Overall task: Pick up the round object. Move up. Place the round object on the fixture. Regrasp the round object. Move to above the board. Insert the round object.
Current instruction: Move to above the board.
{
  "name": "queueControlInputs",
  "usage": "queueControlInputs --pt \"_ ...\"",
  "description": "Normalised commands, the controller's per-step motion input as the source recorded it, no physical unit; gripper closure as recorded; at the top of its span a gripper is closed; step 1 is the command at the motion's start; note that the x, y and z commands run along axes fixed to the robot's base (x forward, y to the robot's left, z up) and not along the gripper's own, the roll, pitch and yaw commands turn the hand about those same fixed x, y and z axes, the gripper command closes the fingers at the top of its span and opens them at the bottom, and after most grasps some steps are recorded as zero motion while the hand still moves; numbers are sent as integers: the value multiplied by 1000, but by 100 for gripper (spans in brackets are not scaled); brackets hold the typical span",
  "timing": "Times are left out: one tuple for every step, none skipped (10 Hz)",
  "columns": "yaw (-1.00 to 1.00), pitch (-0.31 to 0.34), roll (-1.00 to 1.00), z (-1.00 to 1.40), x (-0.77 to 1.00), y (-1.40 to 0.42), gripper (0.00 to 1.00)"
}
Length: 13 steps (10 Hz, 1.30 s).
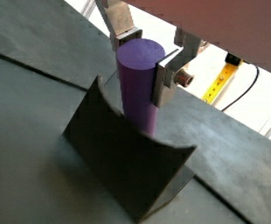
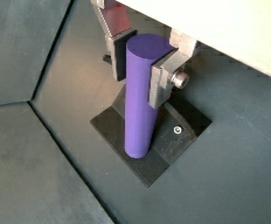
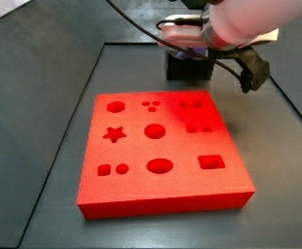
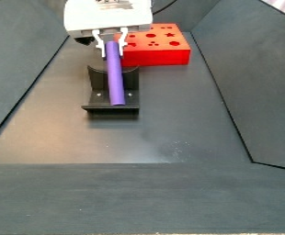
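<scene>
Wrist views: round object (image 2: 142, 96) slanted between gripper (image 2: 141, 54) fingers (image 2: 162, 74).

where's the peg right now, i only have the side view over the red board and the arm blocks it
Observer: The purple peg leans at a slant in the fixture, beyond the board, not in any hole.
Operator: is the hand on it
Observer: Yes, the hand grips the peg near its top, with the silver fingers on either side in both wrist views.
Operator: is the bottom end down on the fixture
Observer: In a wrist view the lower end meets the fixture's base plate, beside a small screw; I cannot tell if it bears weight.
</scene>
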Motion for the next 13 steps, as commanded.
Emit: queueControlInputs --pt "180 21 -116 1000 -65 100 100" --pt "147 -17 -122 1000 -65 93 100" --pt "116 -57 -97 1000 -67 85 100" --pt "76 -93 -63 1000 -71 80 100" --pt "53 -97 -55 1000 -73 78 100" --pt "9 -98 -46 1000 -73 73 100" --pt "-17 -89 -45 1000 -74 70 100" --pt "-46 -72 -46 1000 -80 65 100" --pt "-53 -62 -50 1000 -81 61 100" --pt "-67 -35 -55 1000 -86 57 100" --pt "-69 -18 -57 1000 -93 54 100" --pt "-62 -1 -61 1000 -96 48 100" --pt "-56 15 -64 1000 -96 43 100"
